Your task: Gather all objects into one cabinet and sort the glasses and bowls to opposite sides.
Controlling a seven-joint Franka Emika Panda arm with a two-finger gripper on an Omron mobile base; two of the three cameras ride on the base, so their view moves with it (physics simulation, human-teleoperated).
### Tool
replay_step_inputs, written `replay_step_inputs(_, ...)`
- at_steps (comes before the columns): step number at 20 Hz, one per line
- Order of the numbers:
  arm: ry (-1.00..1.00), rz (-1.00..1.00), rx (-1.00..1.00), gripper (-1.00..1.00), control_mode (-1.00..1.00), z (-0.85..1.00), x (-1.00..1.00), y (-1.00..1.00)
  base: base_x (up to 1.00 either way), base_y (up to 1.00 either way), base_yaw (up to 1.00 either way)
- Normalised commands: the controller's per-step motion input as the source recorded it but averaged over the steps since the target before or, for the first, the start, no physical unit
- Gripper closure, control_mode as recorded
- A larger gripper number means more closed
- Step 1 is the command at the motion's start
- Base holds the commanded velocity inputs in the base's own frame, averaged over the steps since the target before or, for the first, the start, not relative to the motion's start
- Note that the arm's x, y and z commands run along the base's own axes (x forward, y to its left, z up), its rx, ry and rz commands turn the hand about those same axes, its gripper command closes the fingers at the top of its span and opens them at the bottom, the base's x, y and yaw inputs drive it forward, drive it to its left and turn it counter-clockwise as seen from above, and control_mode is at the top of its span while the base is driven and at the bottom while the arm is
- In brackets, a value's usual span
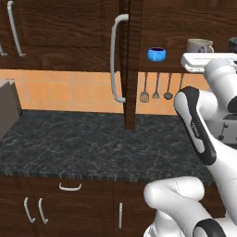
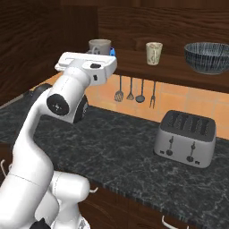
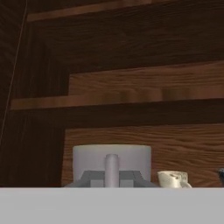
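Dark brown cabinet (image 1: 129, 69), door swung open, silver bar handle (image 1: 114, 58) at left. On its lower shelf, left to right in the right base view: grey cup; blue bowl (image 1: 156, 54); cream mug (image 2: 154, 53); dark grey bowl (image 2: 210, 57). Gripper (image 3: 111, 177) faces the grey cup's handle; jaw opening cannot be told. Advice: centre on the cup, keep clear of bowl and mug. Below: hanging utensils (image 2: 129, 89), toaster (image 2: 186, 137)

On the cabinet shelf (image 2: 147, 67), the grey cup (image 2: 99, 46) stands directly ahead of the jaws, with the blue bowl (image 1: 156, 54) behind it, deeper in the cabinet. Bare shelf lies between the cream mug (image 2: 154, 53) and the grey bowl (image 2: 208, 57).
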Motion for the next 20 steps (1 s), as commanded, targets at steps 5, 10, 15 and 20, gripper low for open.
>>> replay_step_inputs(5, 0.0, 0.0, 0.0, 1.0, -1.0, 0.0, 0.38, 0.0, 0.0, 0.0, 0.0)
replay_step_inputs(10, 0.0, 0.02, 0.0, 1.0, -1.0, -0.02, 0.17, -0.07, 0.0, 0.0, 0.0)
replay_step_inputs(15, 0.02, 0.03, 0.0, 1.0, -1.0, -0.2, 0.0, -0.25, 0.0, 0.0, 0.0)
replay_step_inputs(20, 0.05, 0.04, 0.0, 1.0, -1.0, -0.25, 0.07, -0.18, 0.0, 0.0, 0.0)
